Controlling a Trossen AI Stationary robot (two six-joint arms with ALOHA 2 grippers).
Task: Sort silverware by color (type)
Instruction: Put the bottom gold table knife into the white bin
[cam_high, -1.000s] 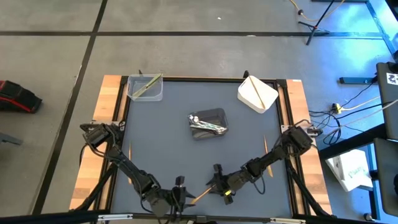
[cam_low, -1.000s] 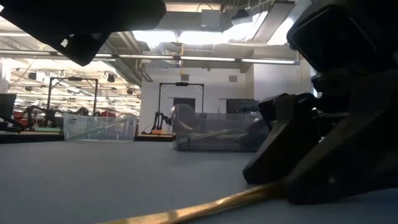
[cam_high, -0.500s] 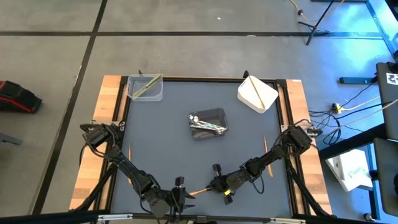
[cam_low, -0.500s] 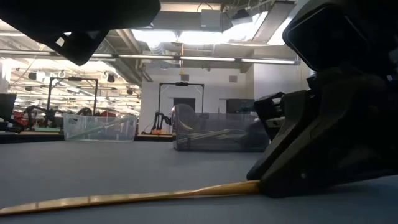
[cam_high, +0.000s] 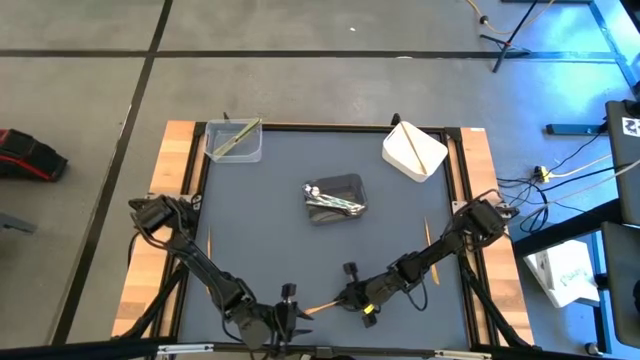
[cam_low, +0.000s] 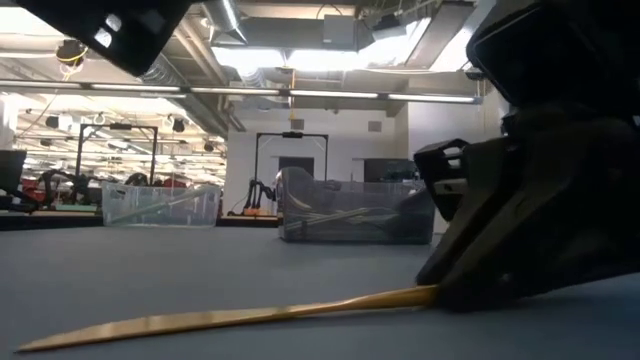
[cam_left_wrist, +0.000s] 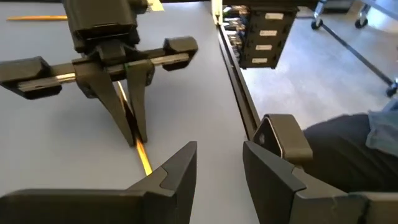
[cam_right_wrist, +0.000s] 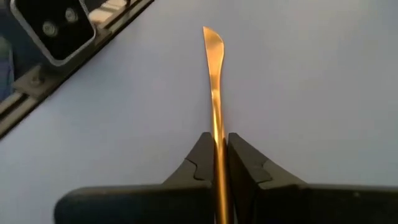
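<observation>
Item: wooden knife, tan, flat-bladed. Held by the handle between the closed fingers of the right gripper; blade projects straight ahead of the fingertips, toward the left gripper.

Change: a second ago the knife lay more steeply angled under the right claw at the near table edge; it now sits pinched and low over the grey mat, tip barely clear or touching, cannot tell which. Grasp appears secured, so the lift is likely next.

Left gripper: fingers parted, empty, just beyond the blade tip; slightly shifted since the earlier frame.

Destinations: white tub with one wooden piece, well beyond the right claw; dark tub with silver pieces; clear tub with green.
</observation>
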